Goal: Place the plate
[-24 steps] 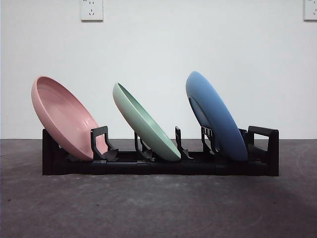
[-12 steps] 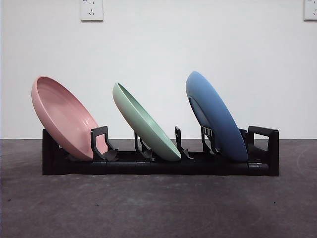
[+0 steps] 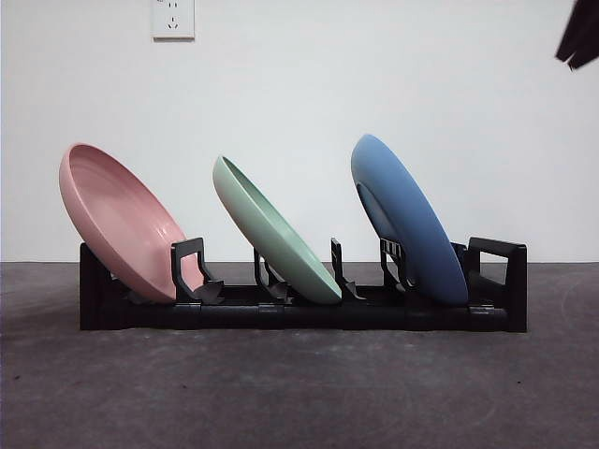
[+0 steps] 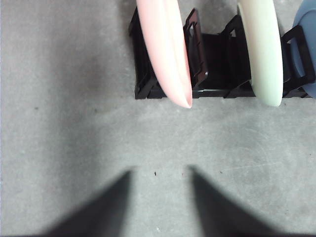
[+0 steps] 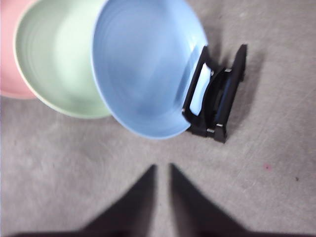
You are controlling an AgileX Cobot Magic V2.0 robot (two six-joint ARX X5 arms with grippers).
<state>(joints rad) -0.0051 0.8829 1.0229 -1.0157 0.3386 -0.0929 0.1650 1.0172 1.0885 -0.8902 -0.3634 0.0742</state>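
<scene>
Right end effector (image 3: pixel 582 37) newly at top corner, nearly closed, left end effector (image 4: pixel 159 195) partly open, blue plate (image 3: pixel 407 220) racked

My front view is evenly lit and sharp, with the white wall (image 3: pixel 299 94) bright and no glare. Soft shadow pools under the black rack (image 3: pixel 299 318) on the grey table (image 3: pixel 299 393). On the left wrist feed the left gripper (image 4: pixel 158 207) is a dark, out-of-focus smear, and the pink plate (image 4: pixel 165 49) looks washed out. On the right wrist feed the blue plate (image 5: pixel 143 69) is blurred, and the right gripper (image 5: pixel 162 202) is soft too.
</scene>
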